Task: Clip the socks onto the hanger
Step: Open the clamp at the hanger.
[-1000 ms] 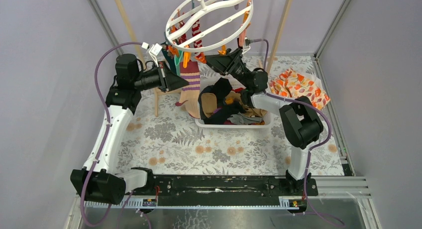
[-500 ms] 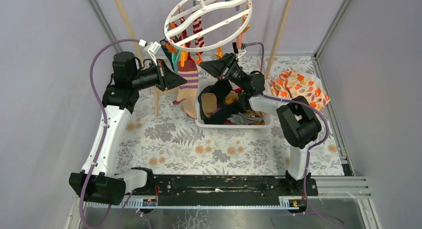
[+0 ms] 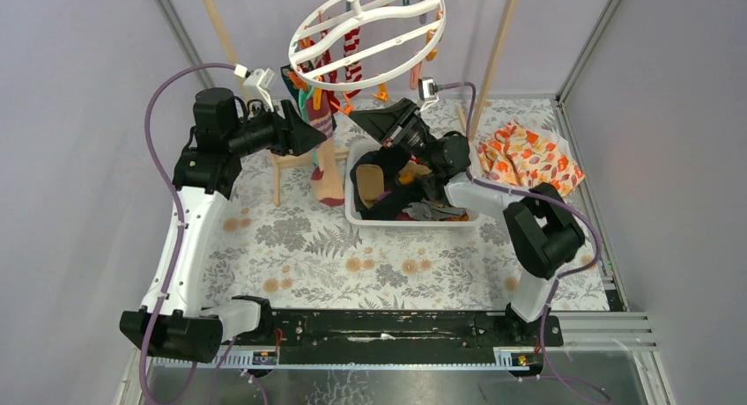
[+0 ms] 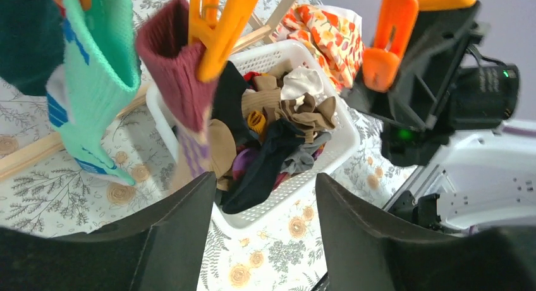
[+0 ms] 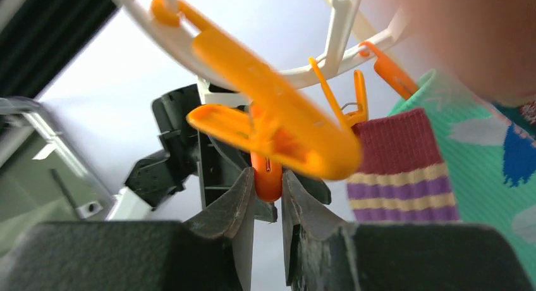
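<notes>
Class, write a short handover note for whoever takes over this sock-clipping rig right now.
Left end effector: open and empty, facing the hung socks.
Right end effector: shut on an orange clip under the hanger.
Done: the maroon striped sock and the teal sock hang clipped.
Left: a pile of socks in the white basket, not yet clipped.
</notes>
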Action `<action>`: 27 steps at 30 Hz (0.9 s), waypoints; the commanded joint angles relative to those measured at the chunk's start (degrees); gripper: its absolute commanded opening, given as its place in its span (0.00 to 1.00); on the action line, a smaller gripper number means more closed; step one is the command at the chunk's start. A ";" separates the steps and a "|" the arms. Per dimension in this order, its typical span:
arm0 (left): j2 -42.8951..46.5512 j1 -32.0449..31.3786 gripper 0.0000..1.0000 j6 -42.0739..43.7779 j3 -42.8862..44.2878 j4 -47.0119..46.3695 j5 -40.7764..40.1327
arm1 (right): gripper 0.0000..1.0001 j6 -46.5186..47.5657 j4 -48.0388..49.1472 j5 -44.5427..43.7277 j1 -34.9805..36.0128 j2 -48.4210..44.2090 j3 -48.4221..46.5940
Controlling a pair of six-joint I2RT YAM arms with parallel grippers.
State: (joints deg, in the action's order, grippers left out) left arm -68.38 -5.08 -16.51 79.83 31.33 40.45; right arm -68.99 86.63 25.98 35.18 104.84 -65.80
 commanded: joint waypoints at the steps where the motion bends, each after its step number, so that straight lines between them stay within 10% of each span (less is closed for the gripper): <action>1: 1.18 0.39 0.68 1.29 3.20 1.75 -3.80 | 0.00 20.39 -8.91 -11.69 5.02 -9.11 3.02; 13: -1.01 0.38 0.87 -10.89 8.95 -3.82 5.79 | 0.00 44.69 -17.88 -27.98 13.94 -11.94 1.07; 27: -7.17 0.08 0.74 -15.29 12.28 -7.54 2.44 | 0.00 55.12 -21.59 -32.55 17.95 -11.72 -1.22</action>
State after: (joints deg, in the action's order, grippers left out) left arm -74.59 -5.08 -29.50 88.86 28.71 43.86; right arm -18.52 64.36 -4.95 51.48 94.61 -64.45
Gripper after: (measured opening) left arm 0.761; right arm 0.239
